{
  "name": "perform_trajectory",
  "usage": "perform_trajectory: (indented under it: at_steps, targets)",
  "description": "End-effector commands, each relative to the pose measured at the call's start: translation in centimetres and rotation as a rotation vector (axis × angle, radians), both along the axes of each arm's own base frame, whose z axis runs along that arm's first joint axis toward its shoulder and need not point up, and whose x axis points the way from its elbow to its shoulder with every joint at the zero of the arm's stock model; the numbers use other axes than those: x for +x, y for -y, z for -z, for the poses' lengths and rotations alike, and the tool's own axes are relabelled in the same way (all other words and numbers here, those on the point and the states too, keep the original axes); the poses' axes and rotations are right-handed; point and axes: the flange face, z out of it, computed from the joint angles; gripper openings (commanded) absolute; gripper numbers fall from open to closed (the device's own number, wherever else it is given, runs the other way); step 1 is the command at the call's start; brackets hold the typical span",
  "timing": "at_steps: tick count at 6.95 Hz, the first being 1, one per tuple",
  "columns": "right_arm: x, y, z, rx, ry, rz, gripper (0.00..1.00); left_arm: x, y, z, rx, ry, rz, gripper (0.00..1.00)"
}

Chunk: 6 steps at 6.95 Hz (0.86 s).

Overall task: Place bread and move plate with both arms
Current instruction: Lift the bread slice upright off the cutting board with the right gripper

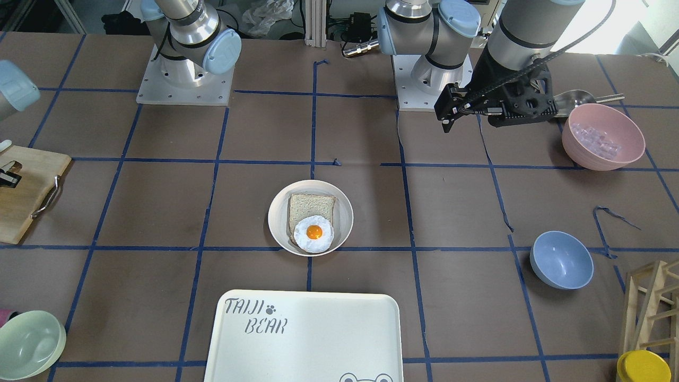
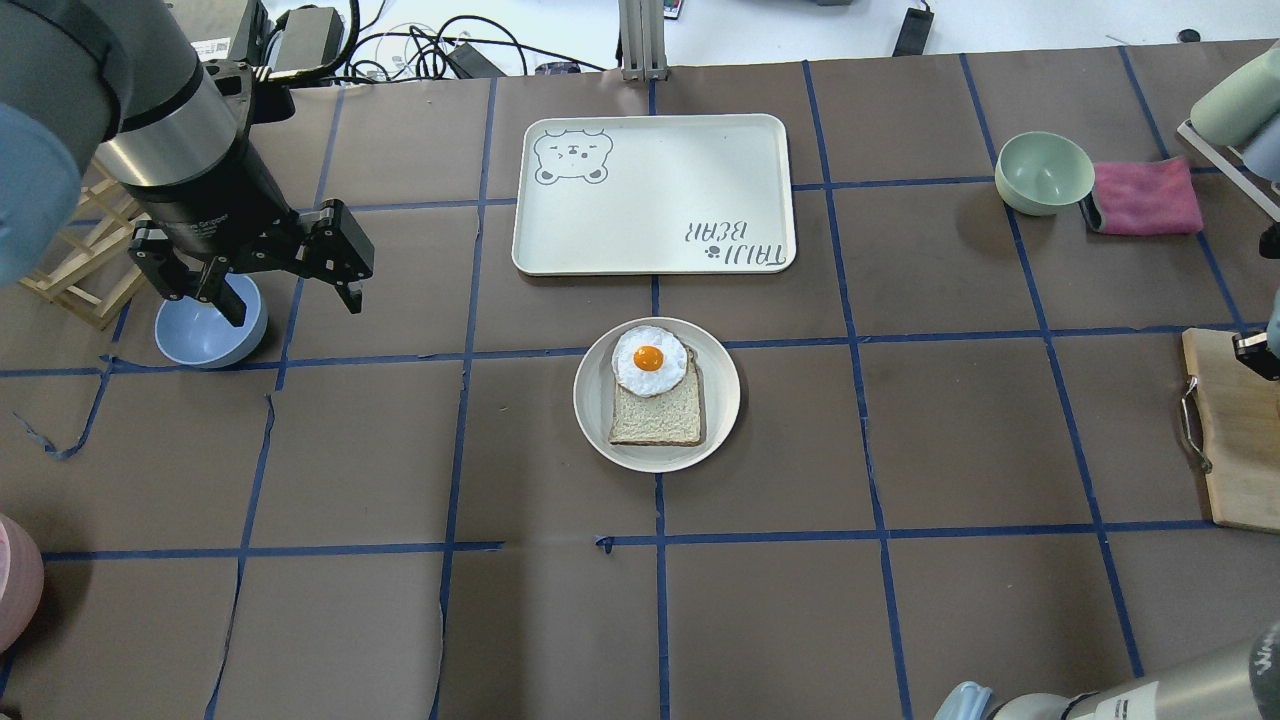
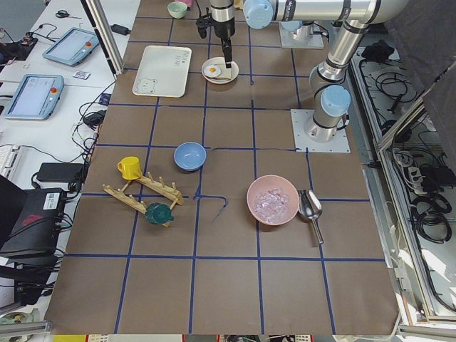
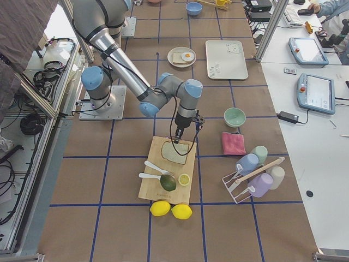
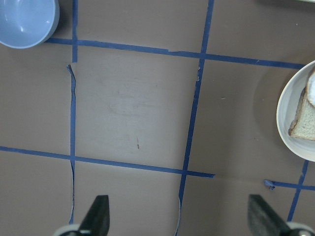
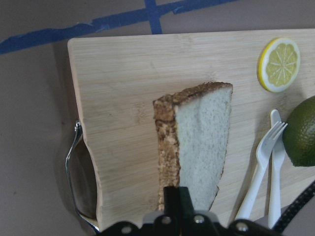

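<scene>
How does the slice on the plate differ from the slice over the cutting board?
The plated slice lies flat in the plate; the bread is tilted on edge over the cutting board, pinched by the right gripper. The plated slice carries a fried egg; the bread is bare. The bread's crust is dark brown, the plated slice's paler. Both are square slices with pale crumb.

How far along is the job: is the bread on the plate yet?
Done: nothing yet. In hand: the right tool seems to pinch the bread over the cutting board. To do: put it on the plate, which holds only the egg slice, then move the plate. The open left tool hovers apart from it.
</scene>
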Motion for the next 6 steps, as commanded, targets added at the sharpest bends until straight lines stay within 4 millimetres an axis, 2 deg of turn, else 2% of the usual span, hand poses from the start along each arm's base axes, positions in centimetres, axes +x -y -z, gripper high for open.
perform_trajectory:
  at_steps: [1,2,3,5,6]
  targets:
    - [0.4,0.0,-0.9,-0.011,-0.004,0.001,0.00,0.0,0.1,0.1,0.001,-0.001,-0.001,1.00]
    - [1.2,0.3,-1.9,-0.028,-0.015,-0.014,0.00,0.0,0.1,0.1,-0.001,-0.003,-0.003,1.00]
    - [2.1,0.3,-4.1,-0.058,-0.043,-0.029,0.00,-0.2,-0.1,-0.3,-0.009,-0.014,-0.004,1.00]
    - [3.3,0.0,-6.2,-0.067,-0.055,-0.046,0.00,-0.2,-0.2,-0.6,-0.017,-0.019,-0.002,1.00]
    - [4.6,0.2,-7.6,-0.083,-0.071,-0.068,0.00,-0.2,-0.2,-0.6,-0.017,-0.020,0.003,1.00]
